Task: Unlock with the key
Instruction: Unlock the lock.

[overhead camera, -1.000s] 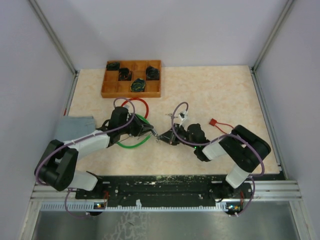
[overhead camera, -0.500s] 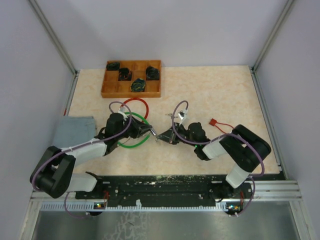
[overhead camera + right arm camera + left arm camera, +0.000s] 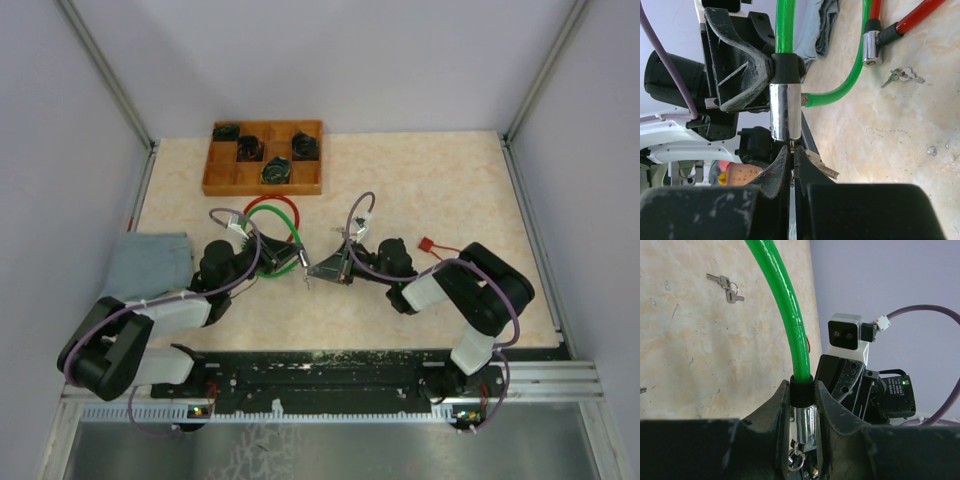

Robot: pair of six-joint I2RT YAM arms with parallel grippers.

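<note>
My left gripper [image 3: 803, 390] is shut on the black collar and chrome cylinder [image 3: 805, 425] of the green cable lock [image 3: 785, 300], holding it off the table. My right gripper [image 3: 791, 150] is shut on a small key [image 3: 791, 145], which sits at the open end of that cylinder [image 3: 785, 111]. A key ring [image 3: 795, 460] hangs below the cylinder. In the top view the two grippers meet at mid-table, left [image 3: 292, 260] and right [image 3: 318, 270], with the green cable [image 3: 262, 269] looping behind them.
A red cable lock [image 3: 912, 15] with its chrome cylinder [image 3: 871, 47] and spare keys [image 3: 902, 76] lies just beyond. A wooden compartment tray [image 3: 222, 182] stands at the back left. A grey cloth [image 3: 150, 262] lies at left, and a red tag [image 3: 428, 244] at right.
The left arm has raised its gripper a little, still gripping the lock. The green loop has shifted toward the red one. The right gripper has moved slightly left with it.
</note>
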